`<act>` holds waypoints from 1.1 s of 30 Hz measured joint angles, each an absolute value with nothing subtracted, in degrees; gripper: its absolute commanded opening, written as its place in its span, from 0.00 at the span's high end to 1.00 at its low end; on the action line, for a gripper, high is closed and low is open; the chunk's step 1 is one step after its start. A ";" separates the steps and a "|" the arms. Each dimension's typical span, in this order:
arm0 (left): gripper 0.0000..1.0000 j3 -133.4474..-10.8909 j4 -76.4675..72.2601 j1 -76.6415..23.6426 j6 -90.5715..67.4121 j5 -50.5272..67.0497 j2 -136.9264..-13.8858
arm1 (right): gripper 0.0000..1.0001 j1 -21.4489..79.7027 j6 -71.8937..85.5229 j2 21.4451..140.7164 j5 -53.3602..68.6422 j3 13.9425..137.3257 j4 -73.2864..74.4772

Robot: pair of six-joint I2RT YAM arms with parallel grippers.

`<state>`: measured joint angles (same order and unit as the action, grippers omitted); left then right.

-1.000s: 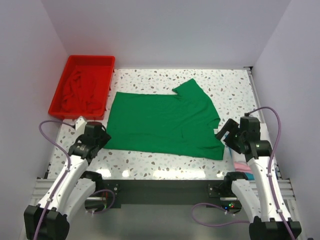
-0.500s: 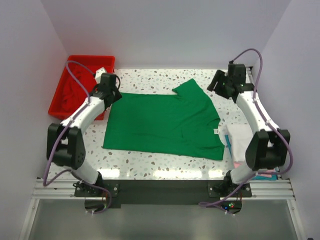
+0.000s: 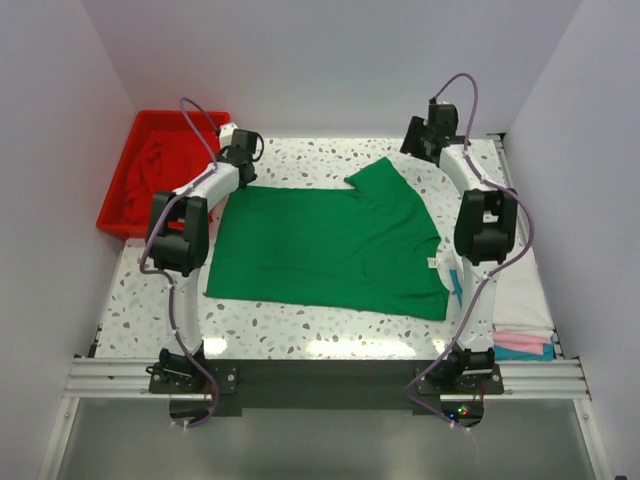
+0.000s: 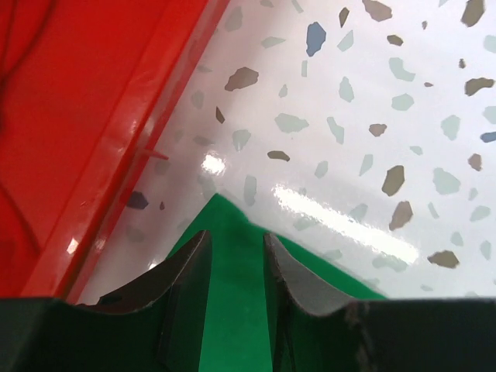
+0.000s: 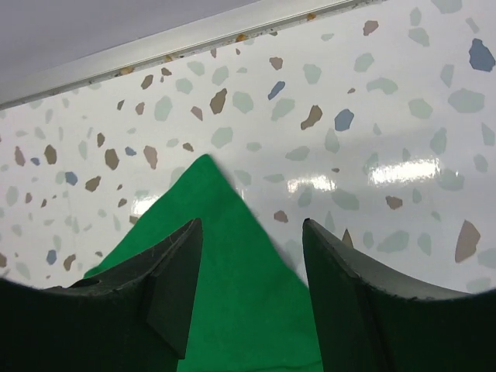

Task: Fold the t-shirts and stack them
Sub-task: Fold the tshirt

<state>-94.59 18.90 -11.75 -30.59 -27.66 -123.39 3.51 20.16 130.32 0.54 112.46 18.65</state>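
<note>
A bright green t-shirt lies spread flat in the middle of the table. My left gripper is at its far left corner. In the left wrist view the jaws are open with a narrow gap, and the green corner lies between them. My right gripper is by the far sleeve tip. In the right wrist view it is partly open over the green sleeve corner. A dark red shirt lies in the red tray. Folded white, pink and teal shirts are stacked at the right edge.
The rigid red plastic tray stands at the far left, and its wall is close beside my left fingers. The table's metal back edge runs just beyond the right gripper. White walls enclose the table on three sides.
Both arms have stretched out from the near corners of the shirt to its far side: left to the far left corner, right to the far sleeve. The shirt has not moved.
</note>
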 measured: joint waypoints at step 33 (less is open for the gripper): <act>0.59 -98.76 17.72 -11.75 -29.28 -29.36 -130.56 | 0.84 10.87 12.62 148.92 -8.45 130.98 23.64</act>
<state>-98.76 17.72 -11.75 -29.28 -29.36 -130.56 10.87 12.62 148.92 -8.45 130.98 23.64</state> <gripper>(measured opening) 0.402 0.226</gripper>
